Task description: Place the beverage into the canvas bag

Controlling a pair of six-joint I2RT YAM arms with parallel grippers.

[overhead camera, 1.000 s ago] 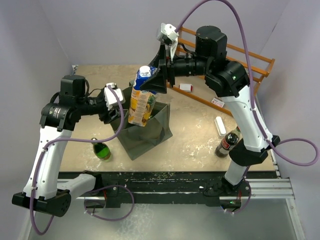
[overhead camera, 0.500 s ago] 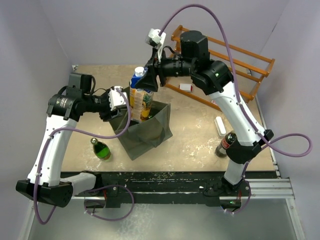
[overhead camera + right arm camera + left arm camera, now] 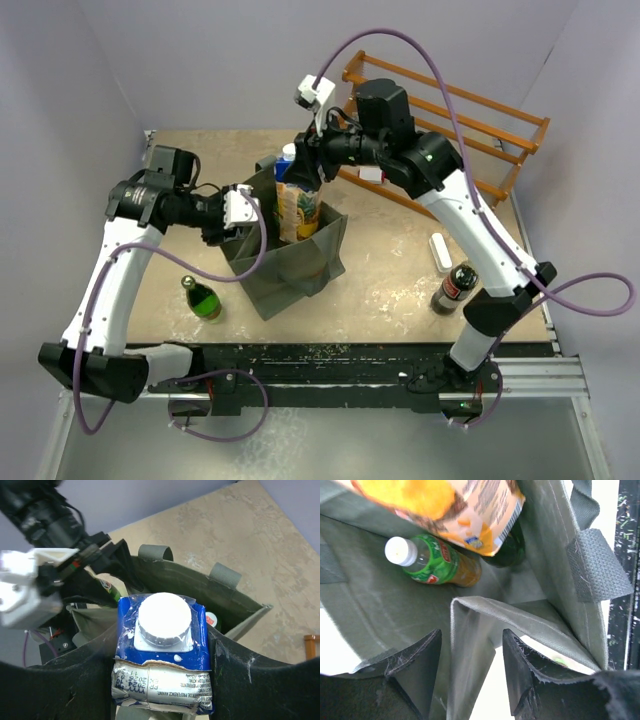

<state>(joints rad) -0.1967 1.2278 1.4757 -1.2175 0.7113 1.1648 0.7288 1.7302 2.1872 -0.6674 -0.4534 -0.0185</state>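
Observation:
The beverage is an orange juice carton (image 3: 298,205) with a blue top and a white cap. My right gripper (image 3: 303,172) is shut on its top and holds it upright, its lower half inside the dark grey-green canvas bag (image 3: 300,265). The right wrist view shows the carton (image 3: 162,645) between my fingers (image 3: 245,680), above the bag's opening (image 3: 200,577). My left gripper (image 3: 233,222) is at the bag's left rim. Its jaws straddle the rim fold (image 3: 470,640), with a gap beside the fabric. A green tea bottle (image 3: 432,562) and a dark bottle (image 3: 507,552) lie in the bag.
A green bottle (image 3: 205,300) stands on the table left of the bag. A cola bottle (image 3: 455,285) and a white object (image 3: 440,250) are at the right. A wooden rack (image 3: 450,110) is at the back right, with a small white item (image 3: 372,175) under it.
My right gripper has moved down with the carton, from above the bag into its opening. My left gripper has moved down and the bag's left side stands more upright.

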